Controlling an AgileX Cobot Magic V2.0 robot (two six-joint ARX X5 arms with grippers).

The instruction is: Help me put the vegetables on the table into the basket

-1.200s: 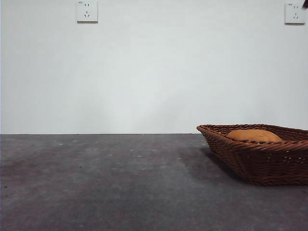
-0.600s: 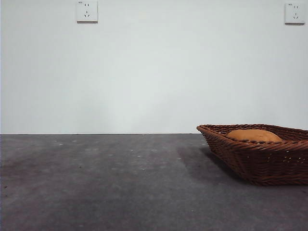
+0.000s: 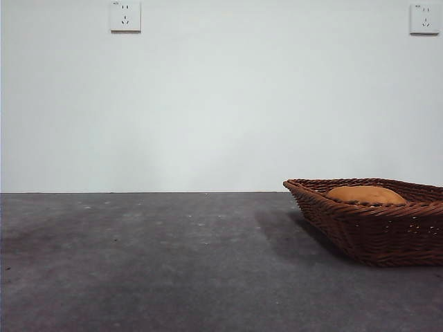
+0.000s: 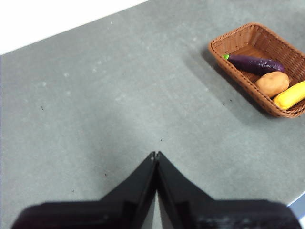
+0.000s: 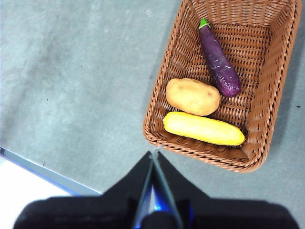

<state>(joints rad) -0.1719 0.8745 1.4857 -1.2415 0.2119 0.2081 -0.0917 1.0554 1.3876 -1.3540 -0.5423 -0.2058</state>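
Front view shows the brown wicker basket [image 3: 374, 221] standing on the dark grey desk [image 3: 152, 263] at the right side, its far end cut off by the picture's edge, with only the rounded top of the orange-brown potato [image 3: 365, 194] rising above the braided rim. Two white wall sockets [image 3: 125, 15] sit high on the pale wall behind, and neither arm appears in this view. From the right wrist camera all three vegetables lie inside the basket [image 5: 267, 119]: the yellow corn cob [image 5: 204, 129] along one short wall, the potato [image 5: 193, 96] just beside it and touching or nearly touching it, and the dark-purple eggplant [image 5: 219, 59] stretching on from the potato toward the opposite end, its green stem pointing away. The right tool [image 5: 154, 153] hangs above the desk just outside the basket's rim near the corn, its jaws pressed together and empty. The left tool [image 4: 155, 155] is over bare desk [image 4: 95, 105], well apart from the basket [image 4: 228, 62], its jaws likewise closed on nothing.
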